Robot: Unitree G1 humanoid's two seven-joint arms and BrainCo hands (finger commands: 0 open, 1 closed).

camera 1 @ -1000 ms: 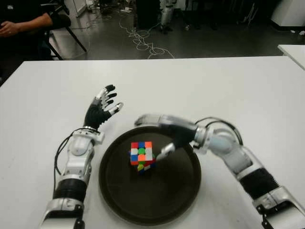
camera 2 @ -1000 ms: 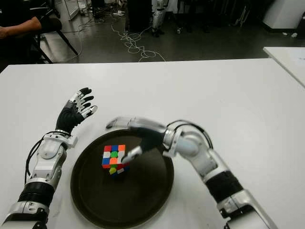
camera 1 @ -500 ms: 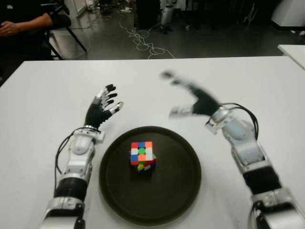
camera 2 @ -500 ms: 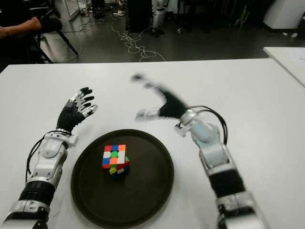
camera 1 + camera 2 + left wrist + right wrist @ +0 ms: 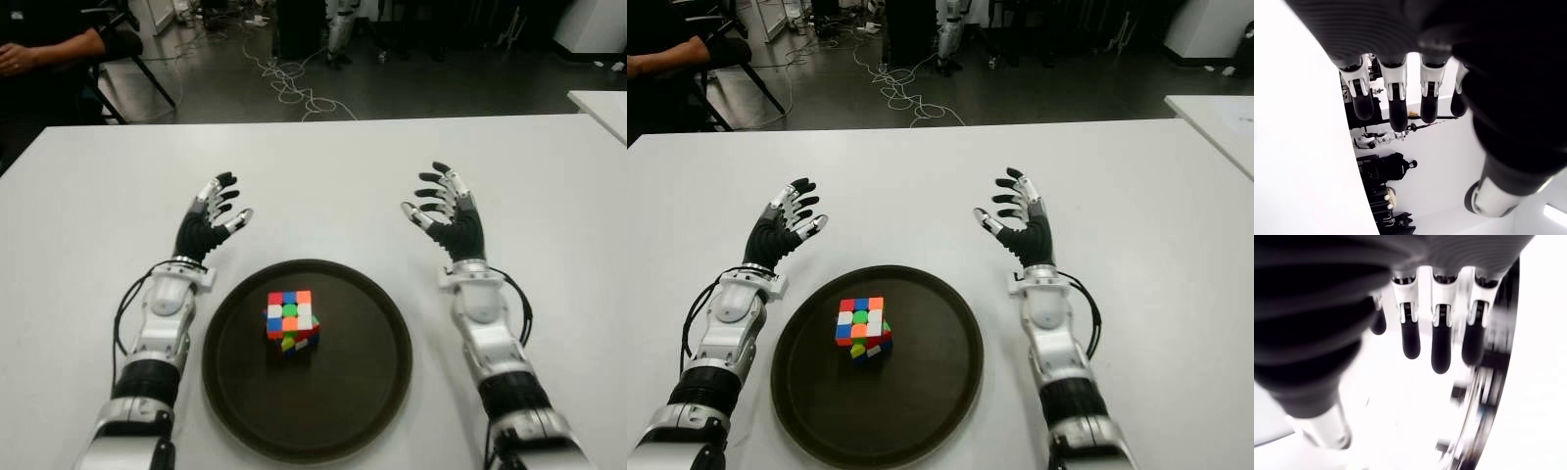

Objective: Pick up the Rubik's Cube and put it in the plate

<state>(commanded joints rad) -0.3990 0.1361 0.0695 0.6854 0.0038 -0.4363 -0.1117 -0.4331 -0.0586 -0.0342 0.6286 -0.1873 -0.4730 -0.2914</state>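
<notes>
Cube (image 5: 291, 318) is sitting in the plate (image 5: 362, 411), a little left of the plate's middle, in the lower centre of the eye views, with nothing touching it. A second ago the right hand (image 5: 446, 215) was reaching low over the plate with its fingers right beside the cube; half a second ago it was sweeping up and away in a blur; now it is hanging in the right-centre of the frame, beyond the plate's upper right rim, fingers spread and holding nothing. The cube is showing in the same spot in the plate across all three moments, so the release looks clean, and I judge the task as done, with only the retreat finishing.

The left hand (image 5: 211, 223) is showing just past the plate's upper left rim, fingers likewise spread and empty, unchanged from the earlier pictures.

The eye views are giving the whole layout: white bench (image 5: 88, 206), plate, cube, both arms, and a person's arm (image 5: 44, 49) in the upper left corner beyond the bench. The wrist views are showing none of that; each is showing only its own straightened fingers (image 5: 1393, 105) (image 5: 1441, 347) from close by, against the room beyond, which is confirming that neither palm is holding the cube.
</notes>
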